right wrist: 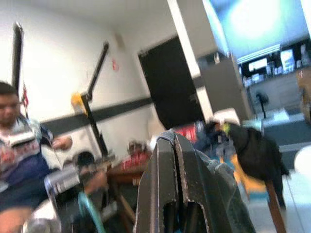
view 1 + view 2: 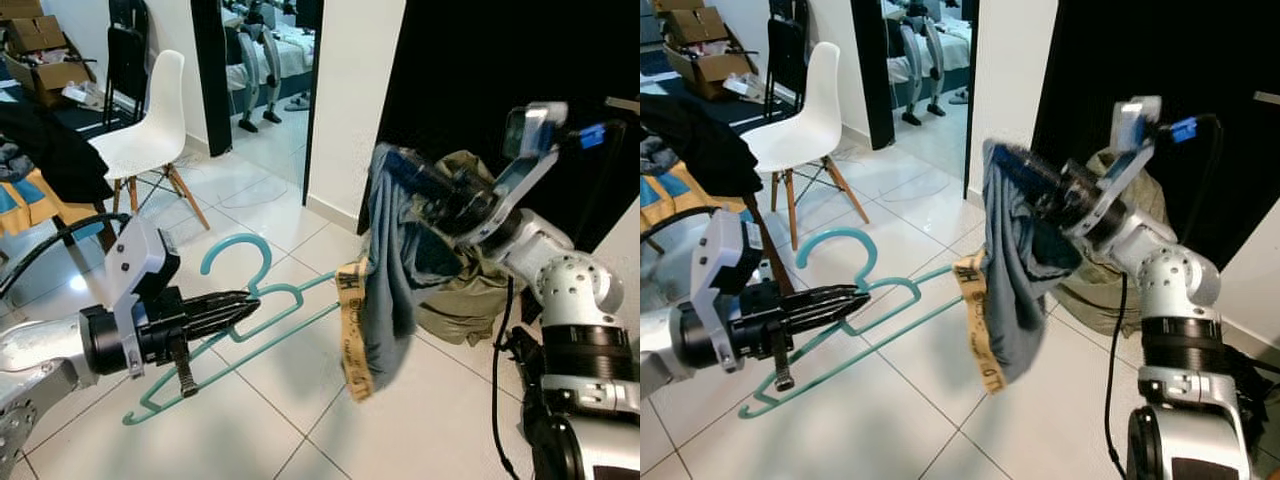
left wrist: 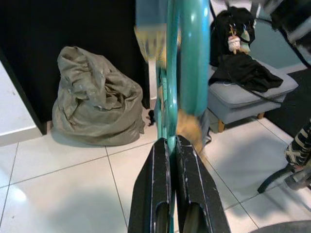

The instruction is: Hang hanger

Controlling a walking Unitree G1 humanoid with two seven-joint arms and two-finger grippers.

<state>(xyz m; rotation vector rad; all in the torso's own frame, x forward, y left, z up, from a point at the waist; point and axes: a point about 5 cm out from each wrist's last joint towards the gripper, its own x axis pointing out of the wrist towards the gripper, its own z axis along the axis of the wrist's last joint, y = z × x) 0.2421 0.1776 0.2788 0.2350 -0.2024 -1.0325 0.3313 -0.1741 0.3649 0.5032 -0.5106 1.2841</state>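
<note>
The teal hanger [image 2: 240, 320] is pinched at its neck by the left gripper [image 2: 225, 308], above the tiled floor [image 2: 300, 420]. Over its far arm, grey-blue shorts [image 2: 395, 270] are clamped by the right gripper [image 2: 405, 172]. Slippage is likely if the hanger swings.

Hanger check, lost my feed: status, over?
Left gripper shut on teal hanger, held out over the floor. Right gripper shut on grey garment, garment draped over hanger's far end. Not yet hung. Olive bag on the floor behind.
</note>
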